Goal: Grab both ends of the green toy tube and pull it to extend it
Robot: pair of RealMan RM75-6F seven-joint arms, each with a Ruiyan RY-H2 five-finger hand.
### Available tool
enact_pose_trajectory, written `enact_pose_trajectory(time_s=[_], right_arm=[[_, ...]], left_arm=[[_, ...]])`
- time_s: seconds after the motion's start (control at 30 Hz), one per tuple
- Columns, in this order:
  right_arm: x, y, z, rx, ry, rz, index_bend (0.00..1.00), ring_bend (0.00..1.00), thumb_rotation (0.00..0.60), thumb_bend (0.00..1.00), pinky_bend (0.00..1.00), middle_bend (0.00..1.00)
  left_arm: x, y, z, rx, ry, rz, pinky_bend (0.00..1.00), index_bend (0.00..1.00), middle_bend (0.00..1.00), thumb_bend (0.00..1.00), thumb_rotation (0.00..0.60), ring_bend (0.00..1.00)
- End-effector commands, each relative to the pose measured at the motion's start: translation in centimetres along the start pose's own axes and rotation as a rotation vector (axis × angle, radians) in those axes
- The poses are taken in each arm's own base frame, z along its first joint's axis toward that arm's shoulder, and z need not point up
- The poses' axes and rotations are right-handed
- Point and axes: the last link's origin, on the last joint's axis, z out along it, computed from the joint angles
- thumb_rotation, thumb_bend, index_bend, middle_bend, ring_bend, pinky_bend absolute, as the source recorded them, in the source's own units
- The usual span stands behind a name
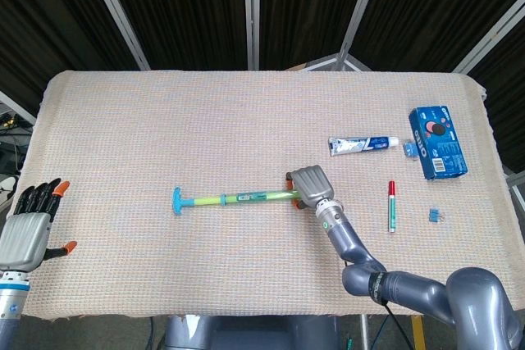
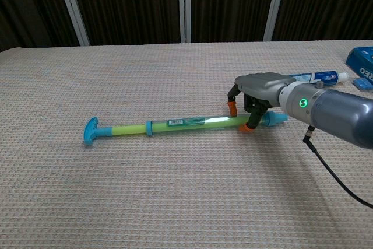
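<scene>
One long green toy tube (image 2: pixel 186 124) with blue fittings lies flat on the counter (image 1: pixel 164 120), which is covered by a beige woven cloth. Its blue T-shaped end (image 2: pixel 91 132) points toward the robot's left, and its blue tapered tip (image 2: pixel 273 120) points toward the right.

The grey right hand (image 2: pixel 256 94) with orange fingertips arches over the tube just inside the tapered tip. One fingertip is down on the far side of the tube and another on the near side, so the fingers straddle it; whether they actually squeeze it cannot be told.

The left hand (image 1: pixel 31 227) shows only in the head view, at the counter's near-left edge, well apart from the tube, with its fingers spread and nothing in them.

Toward the right of the counter lie four other things: one white and blue toothpaste tube (image 1: pixel 363 145), one blue cookie box (image 1: pixel 437 142), one red and white marker pen (image 1: pixel 391 205), and one small blue clip (image 1: pixel 435 215).
</scene>
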Motion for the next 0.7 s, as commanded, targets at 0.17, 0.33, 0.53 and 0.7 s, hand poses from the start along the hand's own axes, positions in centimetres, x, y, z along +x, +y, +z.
enact_pose_trajectory(time_s=[0.17,0.33,0.53,0.7], right_arm=[[0.3,-0.1,-0.7,-0.01,-0.013,0.036,0.64,1.0,0.6,0.38,1.0,1.0],[0.5,-0.3,-1.3,-0.033,-0.033,0.049,0.64,1.0,0.6,0.38,1.0,1.0],[0.7,-0.5,-1.5,-0.055,-0.048,0.058,0.65,1.0,0.6,0.39,1.0,1.0],[0.8,-0.5,-1.6,-0.063,-0.056,0.055,0.65,1.0,0.6,0.4,1.0,1.0]], left_arm=[[-0.7,2.0,1.9,-0.075,-0.008,-0.001,0.51,0.0,0.53,0.0,0.6,0.49],[-3.0,6.7,5.2,-0.249,-0.079,-0.006,0.94,0.07,0.82,0.04,0.6,0.78],[-5.3,12.4,8.6,-0.388,-0.11,-0.052,1.0,0.28,0.88,0.26,0.6,0.83],[-7.0,15.8,10.5,-0.434,-0.145,-0.072,1.0,0.33,0.88,0.28,0.6,0.83]])
